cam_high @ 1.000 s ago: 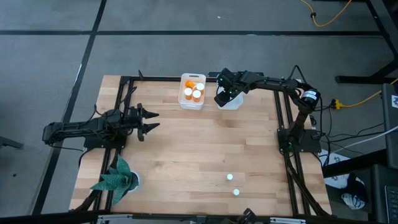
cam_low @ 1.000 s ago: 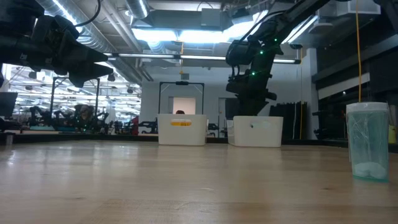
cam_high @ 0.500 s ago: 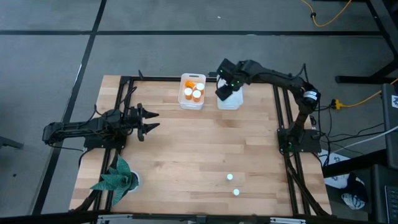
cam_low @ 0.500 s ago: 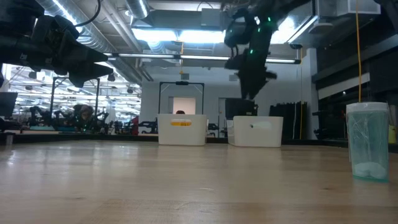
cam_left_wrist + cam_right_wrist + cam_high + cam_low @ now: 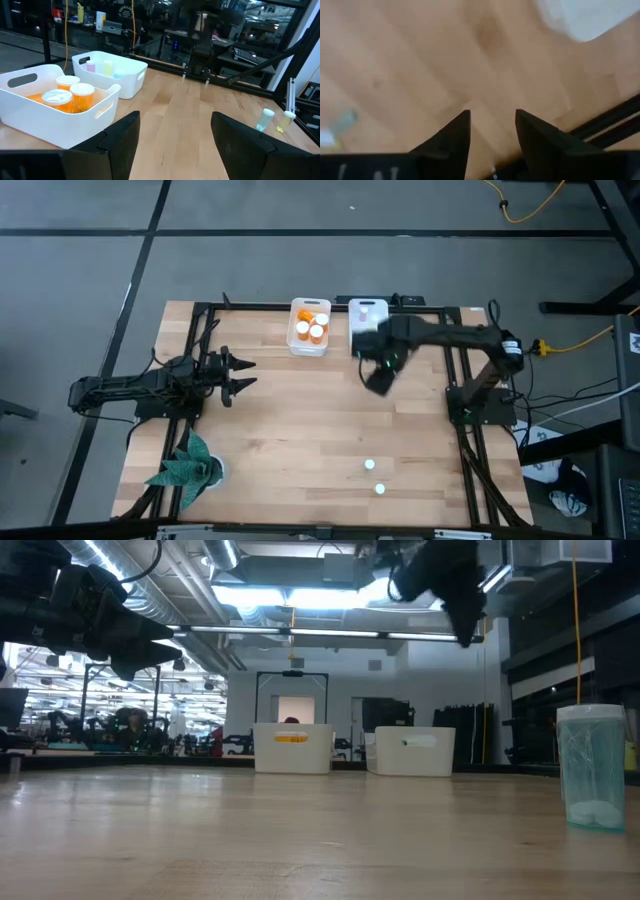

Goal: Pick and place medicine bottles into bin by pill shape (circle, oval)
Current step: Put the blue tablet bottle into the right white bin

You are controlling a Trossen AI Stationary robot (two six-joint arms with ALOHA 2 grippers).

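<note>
Two small pale bottles (image 5: 369, 465) (image 5: 380, 489) stand on the wooden table near its front edge; one of them (image 5: 592, 765) looms close in the low view. The left white bin (image 5: 310, 327) holds orange bottles with white caps (image 5: 75, 95). The right white bin (image 5: 367, 310) holds small pale bottles (image 5: 107, 67). My right gripper (image 5: 378, 375) hangs high over bare wood just nearer than the bins, pointing down, open, with nothing between its fingers (image 5: 492, 117). My left gripper (image 5: 245, 375) waits at the table's left side, open and level (image 5: 175, 132).
A green potted plant stands at the near left corner. Black frame rails (image 5: 455, 370) run along the table's left, right and far sides. Open wood lies between the bins and the two loose bottles.
My right gripper has risen out of the right bin and swung toward the table's near edge, tipping until it points down. It now hangs over bare wood, leaving the bin partly uncovered. The bottles on the table have not moved.
</note>
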